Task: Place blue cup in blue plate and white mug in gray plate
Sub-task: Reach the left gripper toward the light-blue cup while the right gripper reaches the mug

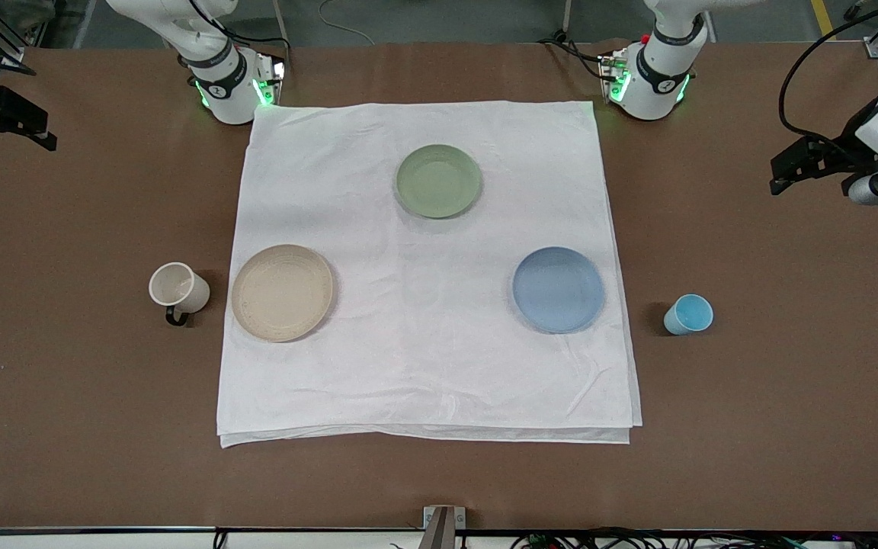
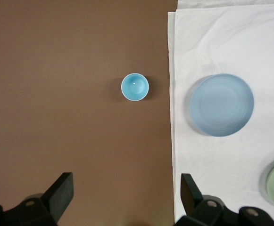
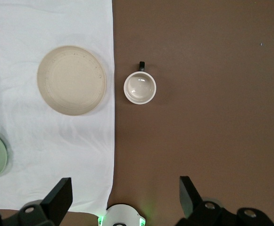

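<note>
Both claws hang spread and empty: the left claw high over bare tabletop near the blue cup, the right claw likewise near the white mug. Each vessel stands upright off the white cloth, just beside its target: blue plate, gray plate. That pairing suits one arm per cup.

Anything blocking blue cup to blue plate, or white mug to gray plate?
Nothing visible. The blue cup stands on bare table beside the blue plate, and the white mug beside the gray plate. Only the cloth edge lies between. Both plates are bare.
</note>
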Tool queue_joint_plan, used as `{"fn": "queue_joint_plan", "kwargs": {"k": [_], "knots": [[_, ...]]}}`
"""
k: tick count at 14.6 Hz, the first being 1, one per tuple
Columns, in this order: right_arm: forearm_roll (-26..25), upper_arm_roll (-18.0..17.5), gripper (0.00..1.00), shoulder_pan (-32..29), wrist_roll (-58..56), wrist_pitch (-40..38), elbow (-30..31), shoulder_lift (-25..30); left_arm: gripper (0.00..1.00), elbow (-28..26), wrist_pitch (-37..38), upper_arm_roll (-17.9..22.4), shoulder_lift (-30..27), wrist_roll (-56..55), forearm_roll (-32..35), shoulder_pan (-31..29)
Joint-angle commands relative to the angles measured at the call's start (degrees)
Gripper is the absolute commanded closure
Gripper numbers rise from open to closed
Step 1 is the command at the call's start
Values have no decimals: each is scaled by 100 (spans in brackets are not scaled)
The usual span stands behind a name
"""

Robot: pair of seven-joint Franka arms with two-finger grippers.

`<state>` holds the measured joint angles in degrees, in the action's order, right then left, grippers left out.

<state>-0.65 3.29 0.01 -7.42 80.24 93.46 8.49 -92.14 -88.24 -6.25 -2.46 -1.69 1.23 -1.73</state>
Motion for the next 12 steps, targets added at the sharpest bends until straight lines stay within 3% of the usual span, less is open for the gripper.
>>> {"fn": "queue_joint_plan", "kwargs": {"k": [1, 7, 12], "knots": [[-110, 5, 0, 60, -22, 27, 129, 144, 0, 143, 17, 1, 96, 64, 0, -3], [-110, 14, 0, 43, -22, 18, 138, 144, 0, 91, -385, 19, 842, 29, 26, -108], [-110, 23, 0, 25, -22, -78, 59, 109, 0, -1120, -2185, 19, 1405, -41, 149, -398]]}}
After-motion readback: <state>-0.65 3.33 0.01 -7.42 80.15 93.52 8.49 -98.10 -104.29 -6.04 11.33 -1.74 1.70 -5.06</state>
